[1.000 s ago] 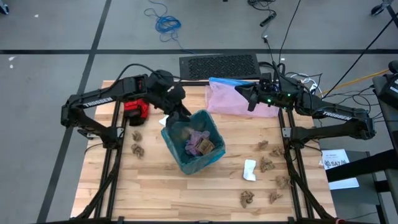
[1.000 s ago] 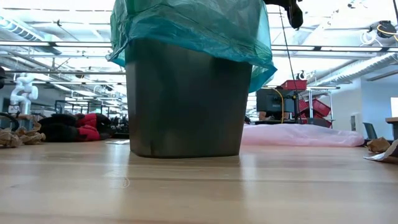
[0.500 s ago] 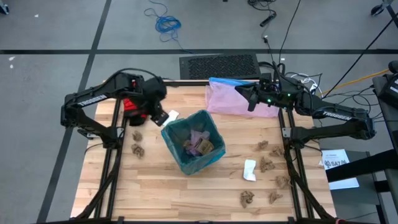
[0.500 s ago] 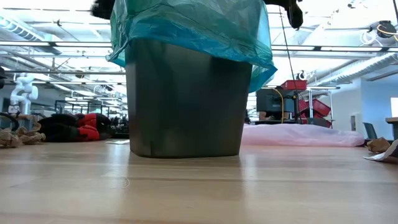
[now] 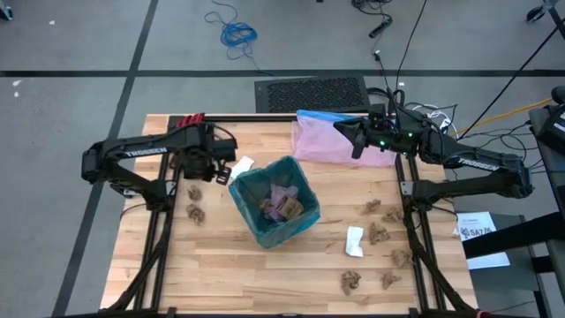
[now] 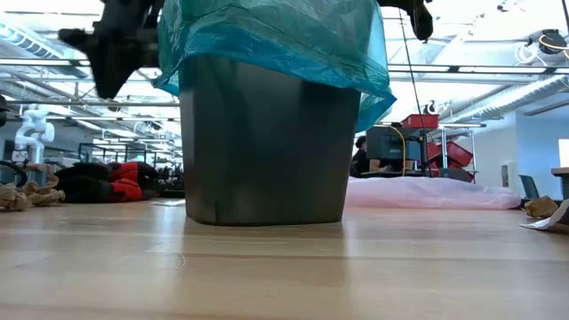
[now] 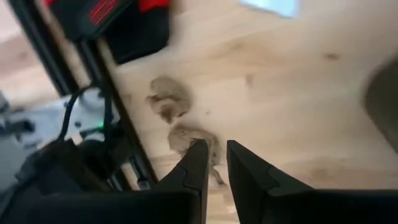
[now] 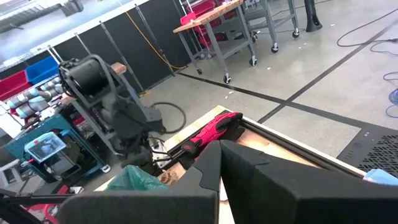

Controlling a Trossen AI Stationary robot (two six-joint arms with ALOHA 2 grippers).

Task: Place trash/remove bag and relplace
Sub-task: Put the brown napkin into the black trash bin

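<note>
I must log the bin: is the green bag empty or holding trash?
Holding trash: crumpled paper pieces lie inside the bag, seen from above.

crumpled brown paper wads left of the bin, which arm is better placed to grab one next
Left. The left gripper hangs just beside the two crumpled brown paper wads, and its wrist view shows them right past its nearly closed fingers. The right gripper sits over the pale pink plastic bag, across the teal-lined bin.
</note>
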